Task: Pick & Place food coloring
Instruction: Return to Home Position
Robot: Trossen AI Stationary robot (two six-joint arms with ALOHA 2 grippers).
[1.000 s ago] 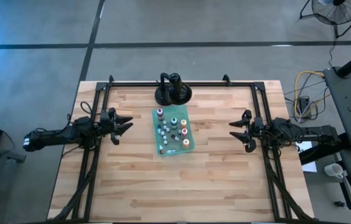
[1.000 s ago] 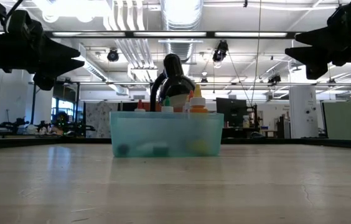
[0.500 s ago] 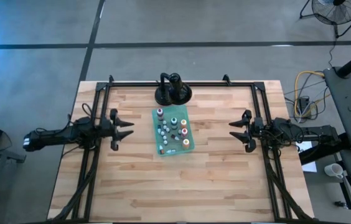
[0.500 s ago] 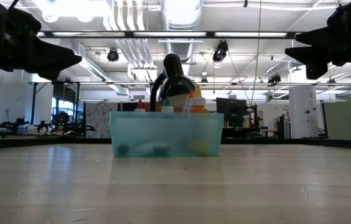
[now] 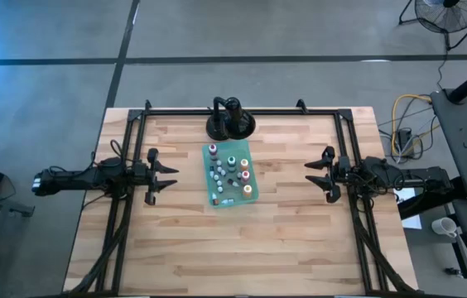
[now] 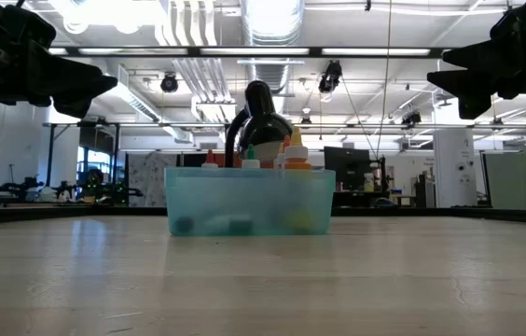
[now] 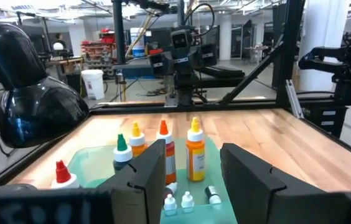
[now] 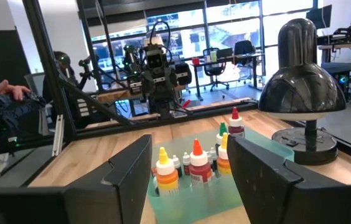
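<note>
Food coloring (image 5: 229, 172) stands in the tray (image 5: 216, 201) mid-frame. Left gripper (image 5: 166, 165) and right gripper (image 5: 312, 173) both hang released, empty; I'd pull them back level, away from the tray.

One green tray (image 6: 249, 196) is sitting on the bench (image 5: 283, 240), with one black lamp (image 5: 231, 124) standing just beside it. Five tall bottles (image 7: 194, 155) are standing in the tray and at least three tiny bottles (image 7: 188, 200) are showing among them, roughly a dozen from above. Two arms are waiting: the left arm (image 5: 76, 178) and the right arm (image 5: 391, 175).
</note>
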